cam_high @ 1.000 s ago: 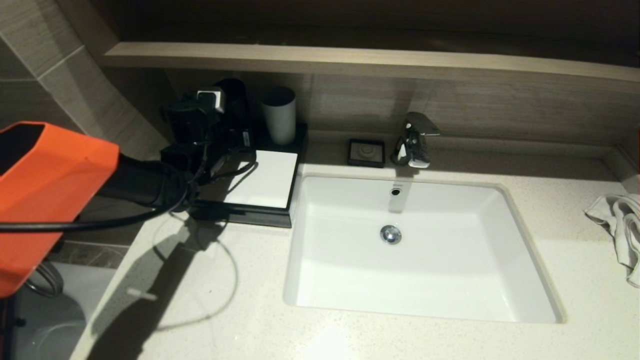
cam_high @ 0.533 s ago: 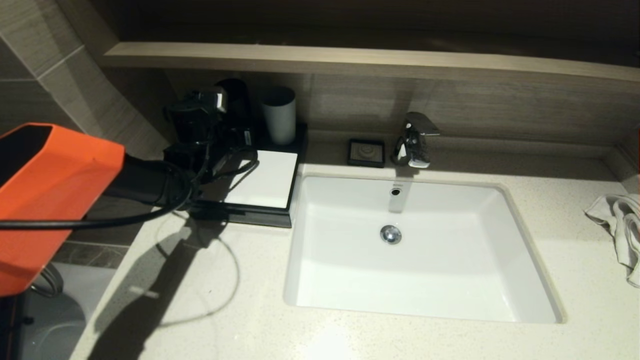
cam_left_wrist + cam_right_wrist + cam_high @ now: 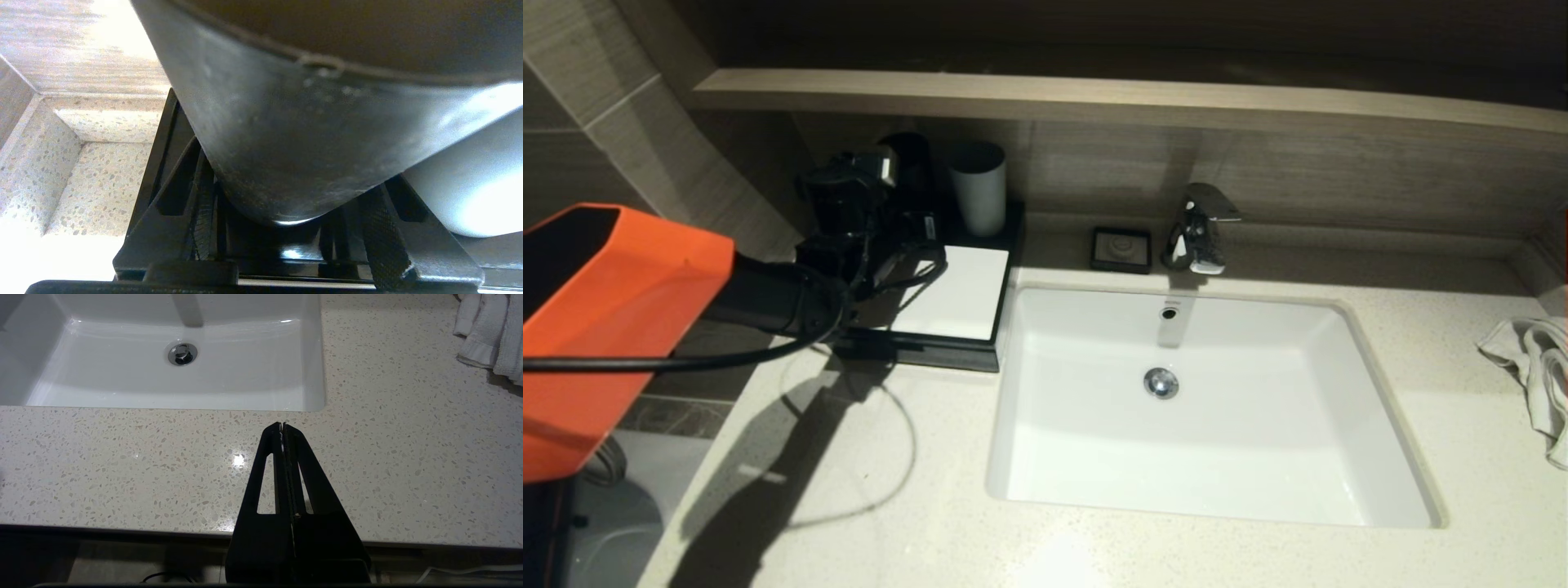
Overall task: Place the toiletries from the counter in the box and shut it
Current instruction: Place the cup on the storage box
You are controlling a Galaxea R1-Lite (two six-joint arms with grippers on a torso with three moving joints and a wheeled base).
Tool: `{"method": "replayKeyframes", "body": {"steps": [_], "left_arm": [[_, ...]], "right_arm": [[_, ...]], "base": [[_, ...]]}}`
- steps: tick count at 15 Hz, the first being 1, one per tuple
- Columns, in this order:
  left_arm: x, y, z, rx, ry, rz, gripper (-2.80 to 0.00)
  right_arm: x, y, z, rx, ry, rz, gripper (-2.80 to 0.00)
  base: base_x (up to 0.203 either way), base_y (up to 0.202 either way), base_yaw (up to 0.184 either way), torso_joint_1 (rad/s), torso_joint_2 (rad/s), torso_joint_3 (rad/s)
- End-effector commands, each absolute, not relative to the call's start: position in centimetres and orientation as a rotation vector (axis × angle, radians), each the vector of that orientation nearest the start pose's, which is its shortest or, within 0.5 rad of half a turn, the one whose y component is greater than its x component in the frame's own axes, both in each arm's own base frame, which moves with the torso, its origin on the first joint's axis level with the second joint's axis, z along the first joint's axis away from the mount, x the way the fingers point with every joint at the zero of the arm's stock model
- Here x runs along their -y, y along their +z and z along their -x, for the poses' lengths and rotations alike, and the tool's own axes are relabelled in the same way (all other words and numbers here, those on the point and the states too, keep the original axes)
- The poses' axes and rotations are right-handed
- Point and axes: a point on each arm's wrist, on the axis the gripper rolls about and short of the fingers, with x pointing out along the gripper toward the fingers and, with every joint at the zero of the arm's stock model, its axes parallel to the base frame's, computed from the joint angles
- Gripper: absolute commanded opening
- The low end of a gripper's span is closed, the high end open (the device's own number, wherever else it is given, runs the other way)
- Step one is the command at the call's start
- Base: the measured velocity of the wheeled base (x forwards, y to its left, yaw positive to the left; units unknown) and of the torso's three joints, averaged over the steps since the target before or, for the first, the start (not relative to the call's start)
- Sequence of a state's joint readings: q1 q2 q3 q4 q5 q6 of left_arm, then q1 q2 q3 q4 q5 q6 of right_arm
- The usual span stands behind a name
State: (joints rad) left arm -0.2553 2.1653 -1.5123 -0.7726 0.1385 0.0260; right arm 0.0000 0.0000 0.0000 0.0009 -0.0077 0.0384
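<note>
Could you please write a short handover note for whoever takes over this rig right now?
Left gripper: open at the back of the black tray, its fingers on either side of the dark cup; contact cannot be told.
Right gripper: shut, idle over the counter's front edge.
White-lidded box: on the tray, lid down.
Done: nothing visibly packed.
Left: open the box, load the toiletries, close it.

1. A pale speckled stone counter carries everything, with a white rectangular sink sunk into its middle.
2. A black tray sits on the counter just left of the sink, against the back wall.
3. A small black square dish lies behind the sink, beside the chrome tap.
4. A crumpled white towel lies at the counter's far right edge.
</note>
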Motion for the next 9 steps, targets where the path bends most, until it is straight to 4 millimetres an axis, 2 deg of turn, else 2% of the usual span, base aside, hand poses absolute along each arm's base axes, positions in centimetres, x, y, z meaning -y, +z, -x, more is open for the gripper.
{"method": "replayKeyframes", "body": {"steps": [1,9], "left_arm": [[10.91,21.25,-44.24,0.119,-0.107,-0.003,-2.80],[10.84,21.06,-44.38,0.110,-0.124,-0.005,-2.80]], "right_arm": [[0.02,7.53,2.29,0.000,-0.008,-0.038,-2.80],[0.02,7.54,2.29,0.001,-0.008,-0.038,-2.80]], "base": [[0.000,0.000,0.000,0.000,0.00,0.000],[0.000,0.000,0.000,0.000,0.00,0.000]]}}
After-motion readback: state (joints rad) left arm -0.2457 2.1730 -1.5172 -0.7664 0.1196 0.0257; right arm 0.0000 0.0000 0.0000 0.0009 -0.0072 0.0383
